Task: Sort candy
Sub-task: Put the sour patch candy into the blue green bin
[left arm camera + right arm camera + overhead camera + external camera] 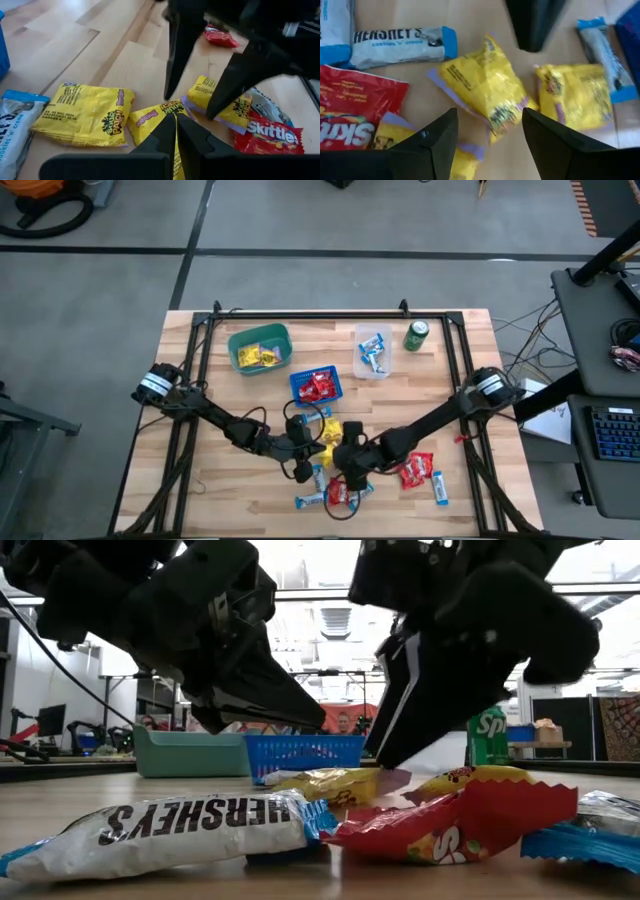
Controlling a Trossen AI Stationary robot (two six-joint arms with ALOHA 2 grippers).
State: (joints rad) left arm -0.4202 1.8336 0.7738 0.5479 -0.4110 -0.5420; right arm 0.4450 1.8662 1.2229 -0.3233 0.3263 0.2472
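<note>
Yellow candy (487,97) lies on worktop (200,470), near blue basket (318,387). Our right gripper (490,132) above it, fingers apart. Our left gripper (176,131) close by, fingers together, empty. Risk: grippers bump, or we grab two candies.

Grey floor (100,280), side desk (600,330).

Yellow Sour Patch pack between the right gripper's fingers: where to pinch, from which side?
Yellow pack lies flat and crumpled below the open right gripper. Probably come straight down, fingers across its narrow middle, clear of the neighbouring yellow pack and Skittles bag.
</note>
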